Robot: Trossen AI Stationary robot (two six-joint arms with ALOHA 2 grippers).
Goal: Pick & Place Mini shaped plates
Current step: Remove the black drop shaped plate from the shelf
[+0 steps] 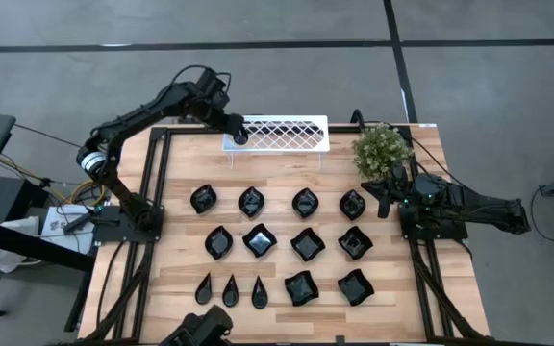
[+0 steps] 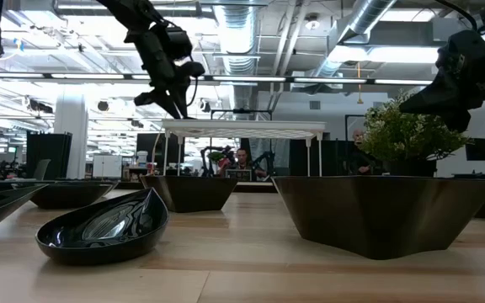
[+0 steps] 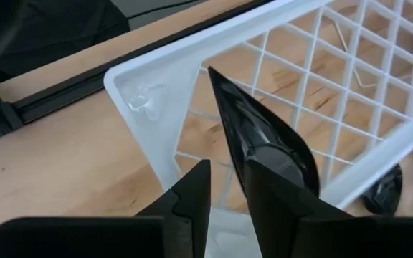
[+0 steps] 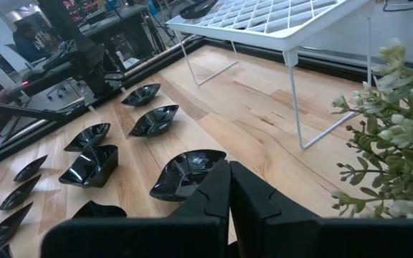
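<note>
High view: left gripper (image 1: pixel 239 135) over the far-left corner of the white rack (image 1: pixel 287 133), fingers parted above a teardrop plate (image 3: pixel 264 140). Remaining plates (image 1: pixel 306 242) in rows on the table (image 1: pixel 176 178). Right gripper (image 1: pixel 390 197) waits beside the plant (image 1: pixel 383 149), fingers together.

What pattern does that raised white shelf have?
A diamond lattice on the white rack, clearest in the right wrist view.
</note>
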